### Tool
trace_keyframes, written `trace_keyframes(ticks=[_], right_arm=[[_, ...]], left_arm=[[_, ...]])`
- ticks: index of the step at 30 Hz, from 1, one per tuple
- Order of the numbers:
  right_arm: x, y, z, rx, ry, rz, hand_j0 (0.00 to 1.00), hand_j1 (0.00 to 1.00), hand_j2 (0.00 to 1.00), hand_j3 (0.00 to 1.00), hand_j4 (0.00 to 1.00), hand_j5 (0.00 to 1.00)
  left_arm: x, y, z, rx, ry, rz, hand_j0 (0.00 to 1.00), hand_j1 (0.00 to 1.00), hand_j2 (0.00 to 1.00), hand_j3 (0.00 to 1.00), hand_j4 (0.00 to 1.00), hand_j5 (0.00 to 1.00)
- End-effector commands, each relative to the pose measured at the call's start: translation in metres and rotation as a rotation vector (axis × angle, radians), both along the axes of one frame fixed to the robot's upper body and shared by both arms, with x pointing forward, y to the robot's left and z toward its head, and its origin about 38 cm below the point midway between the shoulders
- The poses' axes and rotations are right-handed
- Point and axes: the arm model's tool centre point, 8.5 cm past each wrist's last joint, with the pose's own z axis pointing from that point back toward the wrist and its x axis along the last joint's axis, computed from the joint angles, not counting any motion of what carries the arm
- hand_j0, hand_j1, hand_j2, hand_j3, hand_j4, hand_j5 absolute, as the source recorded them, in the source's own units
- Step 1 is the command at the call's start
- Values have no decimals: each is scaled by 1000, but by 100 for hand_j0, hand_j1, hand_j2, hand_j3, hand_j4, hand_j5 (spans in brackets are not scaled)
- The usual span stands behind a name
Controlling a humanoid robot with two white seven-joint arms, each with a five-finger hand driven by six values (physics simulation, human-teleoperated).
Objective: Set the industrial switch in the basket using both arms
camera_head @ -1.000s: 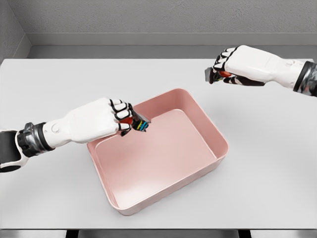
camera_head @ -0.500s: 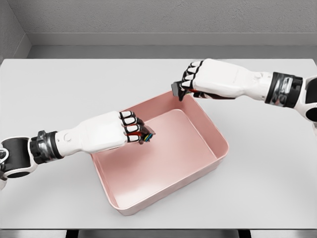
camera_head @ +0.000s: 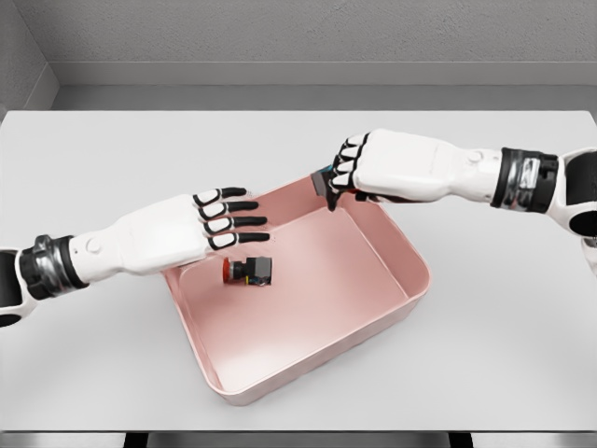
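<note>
White and jointed, the left hand (camera_head: pixel 201 224) reaches over the near-left rim of the pink basket (camera_head: pixel 392 299), its fingers (camera_head: pixel 244 221) stretched flat, spread and holding nothing. Just below them a switch (camera_head: pixel 248 272) with a red button lies on the basket floor. Further right, the right hand (camera_head: pixel 359 168) hovers over the far rim, fingers curled tight around a second switch (camera_head: pixel 323 181), mostly hidden.

Pink basket (camera_head: pixel 410 280), red-and-black switch (camera_head: pixel 248 272)

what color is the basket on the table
Pink, a soft salmon shade inside and out; the basket shows plainly in the head view.
</note>
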Motion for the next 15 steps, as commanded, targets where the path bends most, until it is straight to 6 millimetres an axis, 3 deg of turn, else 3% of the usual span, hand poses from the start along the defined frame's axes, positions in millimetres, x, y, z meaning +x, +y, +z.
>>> trace_keyframes(ticks=[1,6,10,11,12,13,15], right_arm=[[-3,8,-7,1,23,22,48,48,48,48,48,48],[-4,19,-10,13,31,45,48,48,48,48,48,48],[-5,20,-11,11,35,50,52,52,52,52,52,52],[-5,20,-12,10,36,51,61,61,61,61,61,61],[-5,21,-11,10,34,51,85,85,85,85,85,85],[-5,21,-11,10,34,51,100,100,100,100,100,100],[-5,21,-11,10,34,51,100,100,100,100,100,100]], left_arm=[[7,25,20,-23,0,55,100,100,100,100,100,100],[27,75,43,-33,-21,200,100,100,100,100,100,100],[31,83,49,-38,-40,229,100,100,100,100,100,100],[32,85,49,-30,-38,232,100,100,100,100,100,100],[31,83,49,-28,-40,229,100,100,100,100,100,100],[32,81,47,-33,-39,227,100,100,100,100,100,100],[33,85,45,-29,-32,239,100,100,100,100,100,100]])
